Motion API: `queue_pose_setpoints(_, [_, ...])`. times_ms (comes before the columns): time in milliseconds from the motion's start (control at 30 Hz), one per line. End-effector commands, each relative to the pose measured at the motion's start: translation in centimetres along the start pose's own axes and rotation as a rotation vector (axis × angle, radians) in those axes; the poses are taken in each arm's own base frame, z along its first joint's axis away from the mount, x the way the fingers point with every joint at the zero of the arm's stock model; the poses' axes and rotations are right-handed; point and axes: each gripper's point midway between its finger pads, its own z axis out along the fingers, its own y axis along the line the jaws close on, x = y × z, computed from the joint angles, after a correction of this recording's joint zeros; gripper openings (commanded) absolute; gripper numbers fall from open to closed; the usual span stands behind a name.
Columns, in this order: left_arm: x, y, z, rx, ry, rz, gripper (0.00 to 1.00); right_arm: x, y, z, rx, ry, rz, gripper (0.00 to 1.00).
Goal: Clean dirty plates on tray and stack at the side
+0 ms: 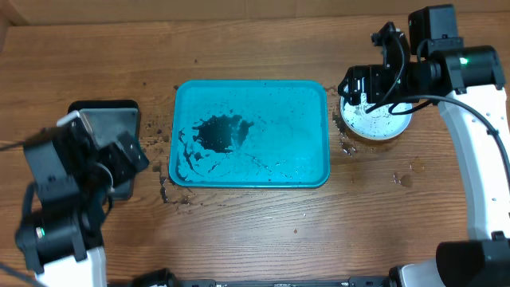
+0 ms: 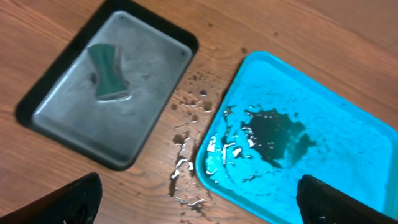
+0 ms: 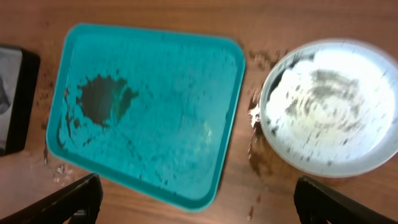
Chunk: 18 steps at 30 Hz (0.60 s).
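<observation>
The turquoise tray (image 1: pixel 295 119) lies mid-table with no plate on it, only a black smear and specks; it also shows in the left wrist view (image 2: pixel 348 143) and the right wrist view (image 3: pixel 174 81). A white plate (image 1: pixel 381 121) with dark smears sits on the wood just right of the tray, seen large in the right wrist view (image 3: pixel 329 99). A darker rim shows under it; I cannot make out the yellow-green and blue plates. My right gripper (image 1: pixel 360 86) (image 3: pixel 199 205) is open and empty above the plate's left edge. My left gripper (image 1: pixel 127 153) (image 2: pixel 199 199) is open and empty, left of the tray.
A black-rimmed grey tray (image 1: pixel 111 118) sits left of the turquoise tray and holds a green sponge (image 2: pixel 109 71). Dark crumbs and wet smears (image 2: pixel 186 155) lie on the wood between the two trays, and more lie beside the white plate (image 3: pixel 255 118).
</observation>
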Motion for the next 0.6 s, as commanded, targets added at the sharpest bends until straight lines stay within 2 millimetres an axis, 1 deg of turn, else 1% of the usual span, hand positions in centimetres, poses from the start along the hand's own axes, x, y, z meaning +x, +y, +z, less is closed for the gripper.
queue_pose_setpoints(0, [0.9,1.3,0.0,-0.056,-0.025,-0.018,1.00,-0.3,0.1,-2.1,0.028,-0.070,-0.038,1.00])
queue_pose_setpoints(233, [1.3,1.5,1.2,-0.072,0.023,-0.019,1.00,-0.3,0.4,-2.1,0.009,-0.072,-0.028,1.00])
queue_pose_setpoints(300, [1.4,1.5,1.6,-0.077,0.040,-0.019,1.00,-0.4,1.3,-2.2,-0.036,-0.073,-0.031,1.00])
queue_pose_setpoints(433, [1.6,1.7,2.5,-0.088,0.075,-0.020,1.00,-0.6,3.7,-2.8,-0.174,-0.082,-0.042,1.00])
queue_pose_setpoints(500, [1.8,1.7,3.1,-0.094,0.095,-0.021,1.00,-0.4,4.5,-2.9,-0.219,-0.074,-0.041,1.00])
queue_pose_setpoints(567, [1.9,1.8,3.6,-0.101,0.115,-0.021,1.00,0.2,4.7,-2.9,-0.234,-0.050,-0.031,1.00])
